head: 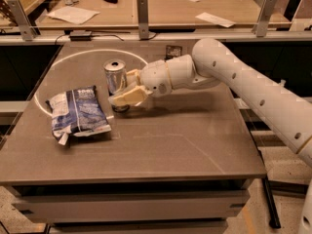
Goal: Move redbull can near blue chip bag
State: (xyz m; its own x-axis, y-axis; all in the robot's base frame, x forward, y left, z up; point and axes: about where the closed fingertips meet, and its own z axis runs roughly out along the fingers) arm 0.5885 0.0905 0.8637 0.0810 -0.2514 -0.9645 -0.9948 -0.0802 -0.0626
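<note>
Grey-brown worktop (195, 145) fills most of my camera view, with a thin white curved line (73, 57) drawn across its left half. Behind it runs a wooden bench (161, 9) with loose sheets of paper (73, 14) on it and upright metal posts (142, 11) along its near edge.

From the right side, the robot's white arm (253, 87) reaches in across the worktop toward the left. At its end, the gripper (122, 89) sits a little left of the worktop's centre. Its cream-coloured fingers (127, 96) are clamped on the redbull can (115, 78), one crossing low in front of the can and the other against its right side.

The redbull can stands upright, its shiny round top facing up. Its base shows just below the lower finger, and it appears to rest on the worktop.

Just to the lower left of the can lies the blue chip bag (78, 113), flat and crumpled, dark blue with white patches. The can is close to the bag's upper right corner but apart from it.

A small dark square object (173, 51) lies on the worktop near the far edge, beyond the gripper and well apart from the can.
</note>
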